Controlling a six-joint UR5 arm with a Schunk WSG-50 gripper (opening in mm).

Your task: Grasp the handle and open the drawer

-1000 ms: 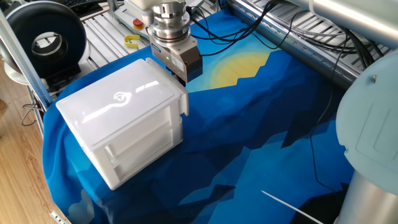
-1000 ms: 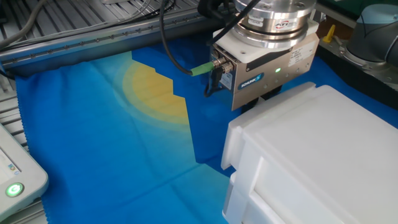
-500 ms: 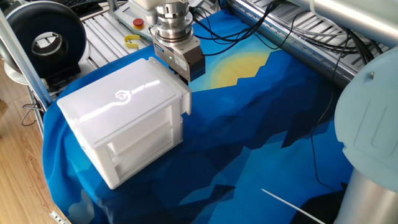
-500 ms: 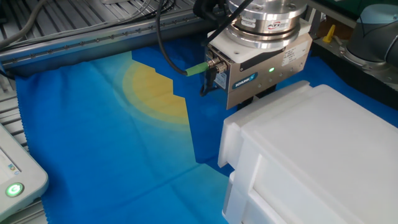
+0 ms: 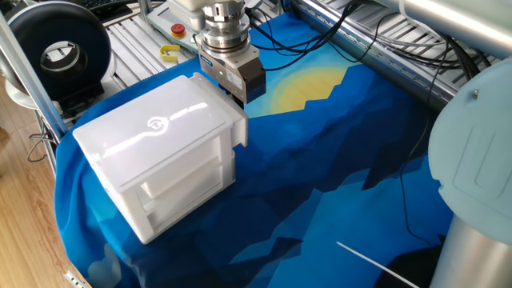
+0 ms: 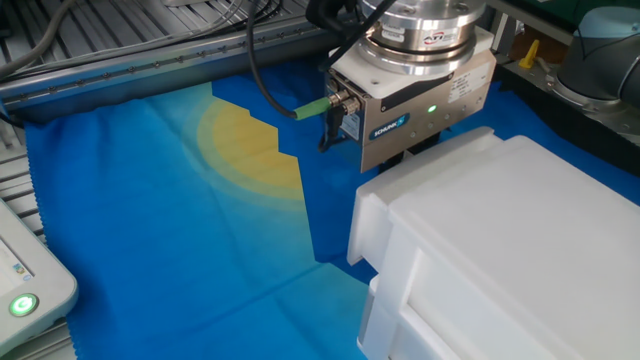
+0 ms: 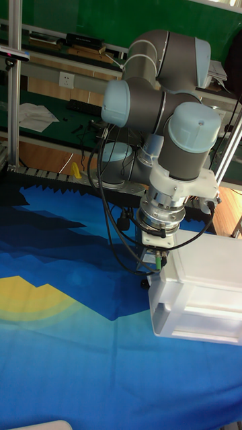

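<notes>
Compared with a second ago, the silver-and-grey two-finger gripper [image 6: 405, 160] has slid a little along the top edge of the glossy white plastic cabinet with the swirl logo [image 5: 156, 156], and the top white tray-like drawer [image 6: 372, 220] now juts a touch further out past the cabinet's face; in one fixed view the same drawer lip [image 5: 238, 128] sticks out at the cabinet's far right corner, directly under the gripper body [image 5: 238, 98]. The fingertips are hidden behind the drawer's rim in every view, so I cannot tell whether they are apart or clamped, and the small grey knob handle is not visible at all, presumably covered by the gripper. A green light glows on the gripper's housing, and a green-tipped black cable [image 6: 300, 108] plugs into its side. In the tall fixed view the grey and pale-blue jointed arm [image 7: 161, 101] reaches down to the gripper [image 7: 156, 263] at the cabinet's left end [image 7: 195, 295], where the drawer front shows as an open recess. The cabinet sits on a crumpled blue cloth with a yellow sun-like patch [image 5: 320, 160] spread across the table. Around it are ribbed aluminium rails [image 6: 130, 50], a black round spool [image 5: 60, 52] at the far left, a red round button [image 5: 178, 30] beside a yellow hook, a white device with a lit green button [image 6: 25, 300] at the near left corner, wooden flooring, and a green back wall [image 7: 81, 17].
</notes>
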